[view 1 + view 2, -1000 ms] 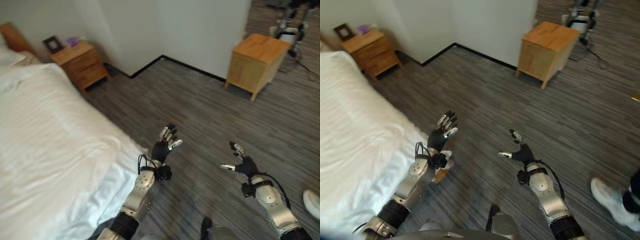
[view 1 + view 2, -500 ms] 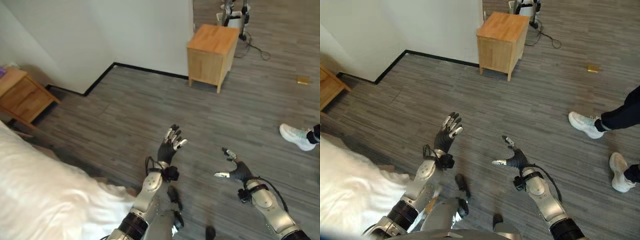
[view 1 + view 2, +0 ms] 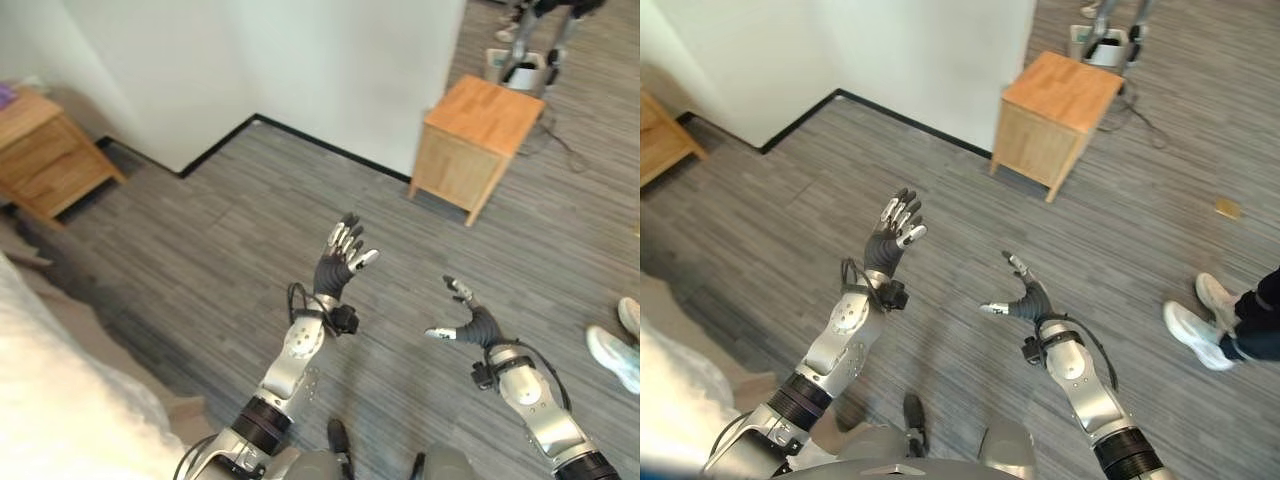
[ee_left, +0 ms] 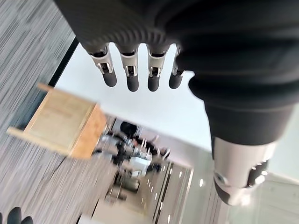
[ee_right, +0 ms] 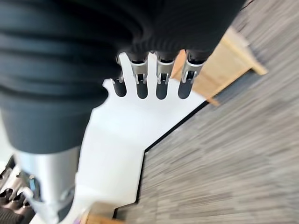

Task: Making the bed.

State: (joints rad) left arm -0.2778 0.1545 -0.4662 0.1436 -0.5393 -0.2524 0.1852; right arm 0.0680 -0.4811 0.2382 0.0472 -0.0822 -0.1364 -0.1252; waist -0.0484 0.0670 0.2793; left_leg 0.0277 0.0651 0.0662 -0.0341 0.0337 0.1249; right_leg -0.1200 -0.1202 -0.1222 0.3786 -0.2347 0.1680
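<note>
Bed (image 3: 50,400) with white sheet at lower left, wooden cabinet (image 3: 475,140) by the wall, left robot hand (image 3: 340,265) and right robot hand (image 3: 470,322) both open, empty over floor; best turn bedward before grasping.

Grey plank floor (image 3: 230,210) w/ two wooden nightstands (image 3: 475,145) (image 3: 45,155); white bed (image 3: 60,420) at corner.
</note>
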